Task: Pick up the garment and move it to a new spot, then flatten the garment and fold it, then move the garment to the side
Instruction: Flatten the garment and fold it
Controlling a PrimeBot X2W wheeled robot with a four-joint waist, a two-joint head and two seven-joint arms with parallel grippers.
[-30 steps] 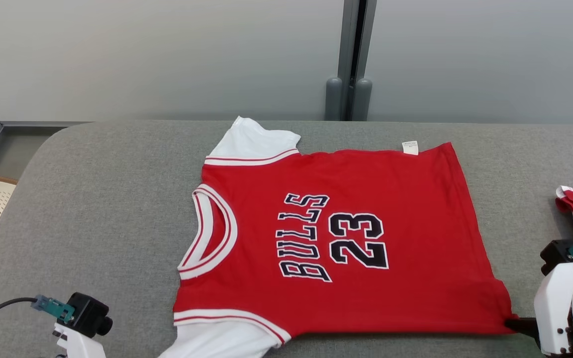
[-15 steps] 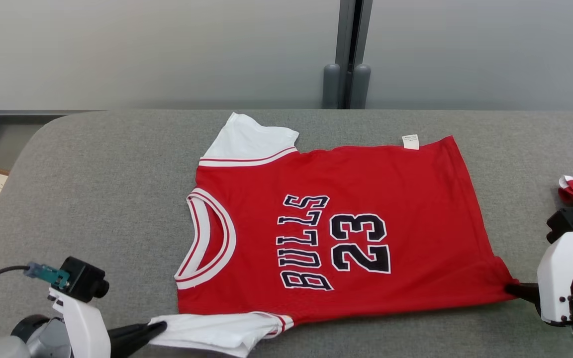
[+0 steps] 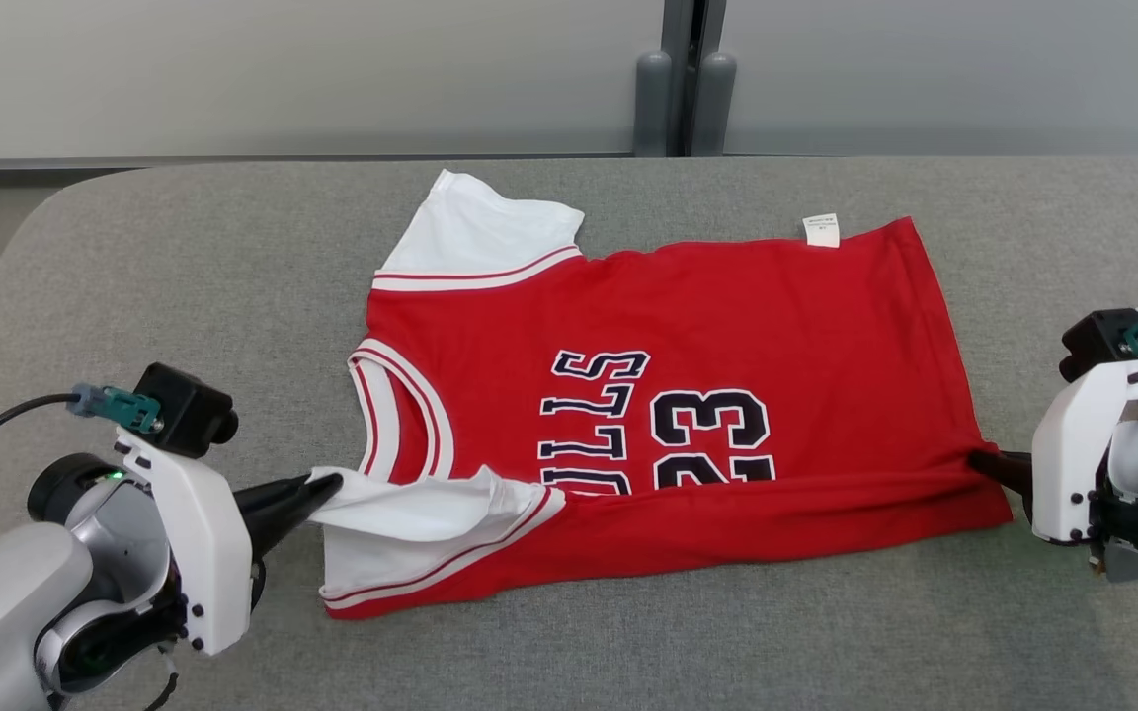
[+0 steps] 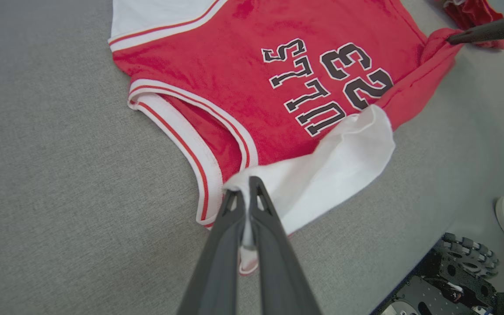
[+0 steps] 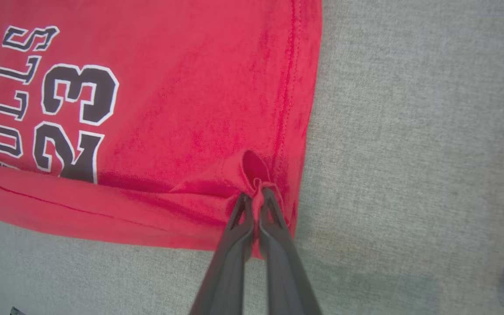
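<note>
1 jersey (image 3: pixel 727 326), 1 red bundle (image 4: pixel 473 11), 2 tools (image 3: pixel 332 481) (image 3: pixel 976 459)

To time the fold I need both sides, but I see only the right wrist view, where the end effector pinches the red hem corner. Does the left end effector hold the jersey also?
Observer: Yes, the left end effector is shut on the near white sleeve of the jersey.
Operator: And the other sleeve?
Observer: The far sleeve lies flat on the grey surface, with nothing holding it.
Operator: Is something else near my arm?
Observer: A second red garment lies on the surface close by the right end effector.
</note>
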